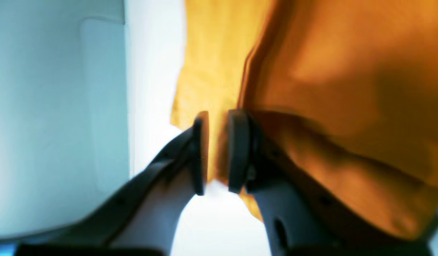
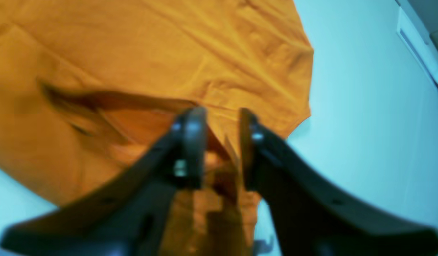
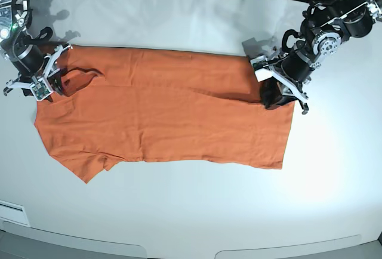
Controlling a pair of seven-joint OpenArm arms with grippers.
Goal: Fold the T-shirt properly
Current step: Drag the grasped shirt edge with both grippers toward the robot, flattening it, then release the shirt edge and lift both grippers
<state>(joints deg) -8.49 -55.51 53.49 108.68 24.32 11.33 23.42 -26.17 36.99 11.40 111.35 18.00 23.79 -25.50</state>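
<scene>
Nearest the base camera: bare white worktop (image 3: pixel 191 211), glossy, with glare toward its right side. Just beyond, the T-shirt (image 3: pixel 173 116), orange, spread flat across the middle of the worktop, long axis left to right. Straight hem edge at base-view right, sleeves and collar end at base-view left, one sleeve jutting toward the camera at lower left. Upper long edge already doubled over in a narrow band running the length of the cloth.

At base-view right, left pincer (image 3: pixel 276 95) raised over the hem corner, dark cloth shadow under it. Seen from the left wrist: left pincer (image 1: pixel 217 151) with pads narrowly apart, a thin layer of T-shirt (image 1: pixel 347 89) visible through the gap between them, more fabric bunched beyond the right-hand finger; opening above the cloth edge.

At base-view left, right pincer (image 3: pixel 48 83) at the shoulder end, beside a raised wrinkle near the collar. Seen from the right wrist: right pincer (image 2: pixel 222 149) with fingers a little apart, a lifted ridge of T-shirt (image 2: pixel 151 53) gathered between them, fabric below lying smooth, pale worktop (image 2: pixel 364 124) beyond.

Farthest back: cables and dark gear along the rear edge of the worktop.
</scene>
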